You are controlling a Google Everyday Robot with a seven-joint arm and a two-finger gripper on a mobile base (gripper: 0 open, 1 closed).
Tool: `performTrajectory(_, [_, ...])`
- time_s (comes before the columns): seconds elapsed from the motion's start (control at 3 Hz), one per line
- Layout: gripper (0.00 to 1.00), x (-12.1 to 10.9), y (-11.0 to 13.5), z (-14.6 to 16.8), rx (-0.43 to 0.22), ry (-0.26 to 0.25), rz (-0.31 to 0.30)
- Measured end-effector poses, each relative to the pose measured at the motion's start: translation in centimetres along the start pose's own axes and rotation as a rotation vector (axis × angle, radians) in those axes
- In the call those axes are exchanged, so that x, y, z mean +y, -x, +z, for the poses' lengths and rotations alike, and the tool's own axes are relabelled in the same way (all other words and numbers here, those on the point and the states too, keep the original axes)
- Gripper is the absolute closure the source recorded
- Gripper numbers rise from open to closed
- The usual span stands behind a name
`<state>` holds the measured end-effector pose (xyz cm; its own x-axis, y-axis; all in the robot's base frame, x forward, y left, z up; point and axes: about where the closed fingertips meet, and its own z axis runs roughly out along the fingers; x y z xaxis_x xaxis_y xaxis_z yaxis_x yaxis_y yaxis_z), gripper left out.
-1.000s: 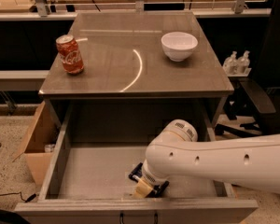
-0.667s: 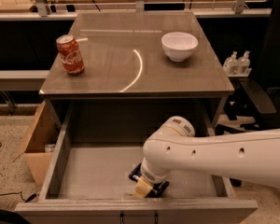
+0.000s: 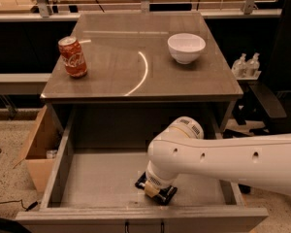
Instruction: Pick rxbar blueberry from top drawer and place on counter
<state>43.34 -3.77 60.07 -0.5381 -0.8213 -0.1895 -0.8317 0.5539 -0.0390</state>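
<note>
Barely anything moved since a second ago: gripper (image 3: 156, 188) stays low in top drawer (image 3: 94, 178), near its front; its grip we cannot tell. Dark rxbar blueberry (image 3: 170, 194) lies directly beneath. Beyond and above, glossy counter (image 3: 116, 76) with cola can (image 3: 72, 57), bowl (image 3: 186, 47); cardboard box (image 3: 36, 149) to its left.

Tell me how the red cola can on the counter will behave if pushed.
The cola can stands upright, tall over a narrow base, so a high push would probably tip it. Its round body would likely roll on the glossy counter. Full or empty cannot be told. The gripper is down in the top drawer.
</note>
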Motion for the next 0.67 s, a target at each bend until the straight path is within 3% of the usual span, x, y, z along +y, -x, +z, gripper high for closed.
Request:
performTrajectory(0.33, [1.0, -0.02, 0.08, -0.45, 0.0, 0.0, 0.0])
performTrajectory(0.67, [1.0, -0.02, 0.08, -0.45, 0.0, 0.0, 0.0])
